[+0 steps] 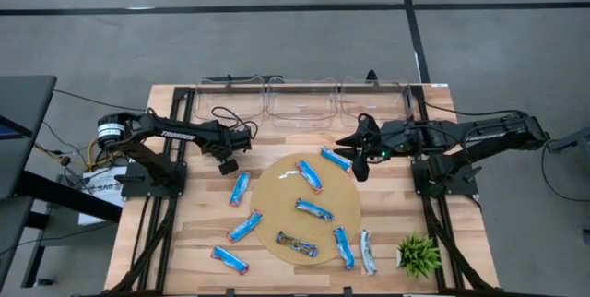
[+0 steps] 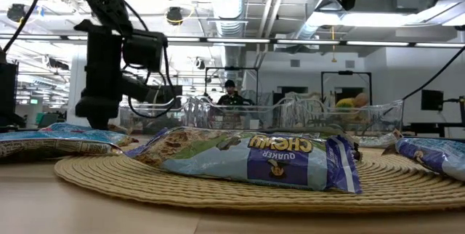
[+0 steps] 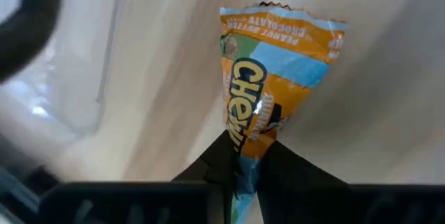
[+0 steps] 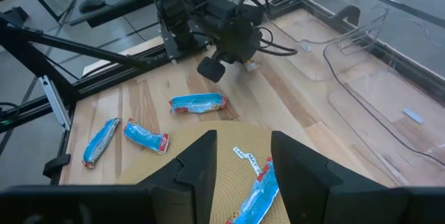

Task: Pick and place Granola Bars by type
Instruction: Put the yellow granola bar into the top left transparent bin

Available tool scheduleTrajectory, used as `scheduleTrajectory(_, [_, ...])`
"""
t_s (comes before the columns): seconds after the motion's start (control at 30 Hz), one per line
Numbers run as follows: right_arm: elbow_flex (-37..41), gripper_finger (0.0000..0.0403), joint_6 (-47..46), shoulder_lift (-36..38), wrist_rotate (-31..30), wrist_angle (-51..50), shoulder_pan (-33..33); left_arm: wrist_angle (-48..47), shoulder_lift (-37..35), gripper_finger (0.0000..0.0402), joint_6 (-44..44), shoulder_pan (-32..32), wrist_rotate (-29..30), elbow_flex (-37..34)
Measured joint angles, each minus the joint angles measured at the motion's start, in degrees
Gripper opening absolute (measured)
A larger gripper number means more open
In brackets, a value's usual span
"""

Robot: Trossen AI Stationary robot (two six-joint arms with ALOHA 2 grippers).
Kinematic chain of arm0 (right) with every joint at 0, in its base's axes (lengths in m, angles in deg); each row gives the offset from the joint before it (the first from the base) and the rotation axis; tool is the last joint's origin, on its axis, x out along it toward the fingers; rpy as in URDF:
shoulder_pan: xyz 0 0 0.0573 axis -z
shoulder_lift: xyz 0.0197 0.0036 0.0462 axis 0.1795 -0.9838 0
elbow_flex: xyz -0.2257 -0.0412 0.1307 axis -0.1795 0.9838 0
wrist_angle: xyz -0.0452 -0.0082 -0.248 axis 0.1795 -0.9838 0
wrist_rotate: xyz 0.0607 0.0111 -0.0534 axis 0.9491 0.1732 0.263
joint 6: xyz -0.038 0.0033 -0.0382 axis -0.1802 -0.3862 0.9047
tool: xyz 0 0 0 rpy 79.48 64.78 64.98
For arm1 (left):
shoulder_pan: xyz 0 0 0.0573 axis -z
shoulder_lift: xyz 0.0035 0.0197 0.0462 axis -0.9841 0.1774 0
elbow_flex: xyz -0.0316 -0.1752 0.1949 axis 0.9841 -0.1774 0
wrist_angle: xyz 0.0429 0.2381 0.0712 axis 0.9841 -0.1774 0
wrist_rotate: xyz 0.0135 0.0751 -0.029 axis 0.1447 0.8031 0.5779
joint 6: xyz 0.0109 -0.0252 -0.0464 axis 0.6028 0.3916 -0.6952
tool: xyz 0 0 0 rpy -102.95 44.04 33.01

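Several wrapped granola bars lie flat. Blue ones (image 1: 314, 209) and a dark brown one (image 1: 297, 243) are on a round woven mat (image 1: 277, 196). More blue ones (image 1: 240, 187) and a silvery one (image 1: 368, 252) are on the bare wood. My left gripper (image 1: 228, 163) is left of the mat, shut on an orange-and-blue bar (image 3: 271, 71). My right gripper (image 1: 351, 154) hovers open over the mat's far right edge, above a blue bar (image 4: 254, 196), touching nothing. My left gripper pinches the orange-and-blue bar by one end (image 3: 245, 140) between its two fingers (image 3: 208, 165). The rest of the bar sticks straight out past the fingertips, over bare wood. I cannot tell whether its free end (image 3: 285, 22) touches the table.
Three clear bins (image 1: 300, 101) stand in a row along the table's far edge. A small green plant (image 1: 419, 255) sits at the near right. Black frame rails run along both sides. In the low view a Quaker Chewy bar (image 2: 247, 158) lies on the mat, close to the camera.
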Motion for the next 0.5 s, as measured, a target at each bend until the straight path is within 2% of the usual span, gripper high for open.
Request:
scheduleTrajectory(0.17, [0.0,0.0127,0.01,0.0,0.0,0.0,0.01,-0.07,-3.71,0.0035,-4.89,2.48,-6.27,4.74])
scheduleTrajectory(0.3, [0.0,0.0127,0.01,0.02,0.02,0.03,-0.01,0.19,-9.63,0.0025,-10.34,3.95,-6.64,10.08])
scheduleTrajectory(0.4, [0.0,0.0127,0.03,0.02,0.02,0.12,0.0,1.12,-14.64,0.0025,-12.74,3.99,-1.82,14.66])
scheduleTrajectory(0.5, [0.0,0.0127,0.08,0.02,0.0,0.32,0.01,1.59,-18.23,0.0032,-11.29,1.99,7.37,18.77])
